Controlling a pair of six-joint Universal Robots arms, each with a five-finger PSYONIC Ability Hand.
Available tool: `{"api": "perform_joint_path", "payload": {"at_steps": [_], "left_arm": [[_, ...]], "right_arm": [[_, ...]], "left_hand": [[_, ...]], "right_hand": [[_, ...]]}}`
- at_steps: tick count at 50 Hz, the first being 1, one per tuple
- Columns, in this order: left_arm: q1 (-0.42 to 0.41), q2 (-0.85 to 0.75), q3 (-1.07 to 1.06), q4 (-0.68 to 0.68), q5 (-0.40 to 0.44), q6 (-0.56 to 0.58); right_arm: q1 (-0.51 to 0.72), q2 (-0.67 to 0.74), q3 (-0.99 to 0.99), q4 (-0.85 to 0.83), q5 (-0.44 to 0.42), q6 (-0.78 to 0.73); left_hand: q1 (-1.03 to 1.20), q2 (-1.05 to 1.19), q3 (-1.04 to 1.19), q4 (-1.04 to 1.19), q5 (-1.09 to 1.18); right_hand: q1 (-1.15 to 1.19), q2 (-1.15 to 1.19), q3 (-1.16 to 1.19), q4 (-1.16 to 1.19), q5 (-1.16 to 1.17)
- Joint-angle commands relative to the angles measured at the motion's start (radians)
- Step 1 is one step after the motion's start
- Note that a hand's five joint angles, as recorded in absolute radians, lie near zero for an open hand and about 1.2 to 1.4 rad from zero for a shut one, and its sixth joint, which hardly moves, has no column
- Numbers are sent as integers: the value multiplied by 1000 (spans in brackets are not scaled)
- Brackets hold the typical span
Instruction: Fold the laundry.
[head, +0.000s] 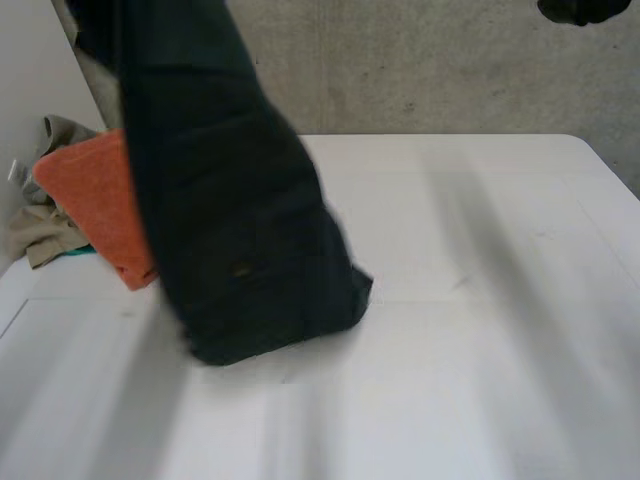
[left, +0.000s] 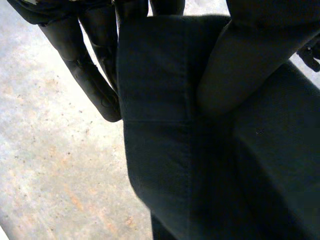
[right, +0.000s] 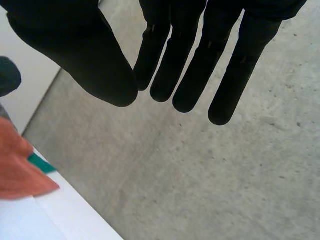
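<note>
- Dark thick-woven garment (head: 240, 230), head view: it hangs from high on the left. Its lower end is bunched and hangs over the white table (head: 480, 300) near the middle. It could be trousers, but I can't confirm that.
  - An orange folded cloth (head: 100, 200) lies just beside it, against a beige crumpled cloth (head: 40, 230).
  - The right hand (head: 583, 9) is up high, well apart from the garment.
  - Risk: the hanging end swings or drags into the orange cloth and knocks it out of shape, because the two are so close.
- Left wrist view: the left hand (left: 92, 75) is clamped on the dark garment (left: 165, 150), with a seamed edge pinched between thumb and fingers.
  - Risk: the whole weight hangs from one pinch on heavy cloth, so the edge could creep out and the garment drop in a heap.
  - Held at one spot only, the garment hangs bunched. Lowering it like this would probably leave it creased, not flat.
- Right wrist view: the right hand (right: 85, 50) has its fingers straight and apart and holds nothing. It is over a concrete surface, with the orange cloth (right: 20, 175) and the table's edge (right: 65, 220) beyond its thumb.
  - Risk: this hand probably has to take a second edge to spread the garment. If it reaches for a swaying bundle, it could miss or catch the wrong layer, and the fold would come out twisted.
</note>
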Motion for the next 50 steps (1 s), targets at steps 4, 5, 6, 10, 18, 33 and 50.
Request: {"api": "perform_joint_path", "payload": {"at_steps": [4,5,6,10,18,33,50], "left_arm": [[59,-301,-21,-50,36,-13],[60,-312,-24,-50,33,-18],[60,-319,-25,-50,33,-23],[53,-318,-31,-50,35,-52],[19,-251,-39,-48,36,-63],[-9,-194,-45,-53,32,-58],[125,-83,-228,-48,50,-63]], "right_arm": [[148,127,217,176,24,-24],[164,137,246,169,32,-22],[182,151,274,158,41,-19],[268,231,392,75,102,17],[445,415,425,-32,145,253],[661,639,196,-120,334,772],[259,320,34,29,122,6]], "left_hand": [[217,202,209,199,243],[217,202,209,199,243],[217,202,209,199,243],[217,202,209,199,243],[217,202,209,199,243],[217,202,209,199,243],[217,202,209,199,243]], "right_hand": [[-721,-898,-908,-923,-926],[-734,-911,-921,-936,-939],[-737,-914,-924,-939,-942],[-752,-929,-939,-954,-957],[-752,-929,-939,-954,-957],[440,263,253,238,235],[470,293,283,268,265]]}}
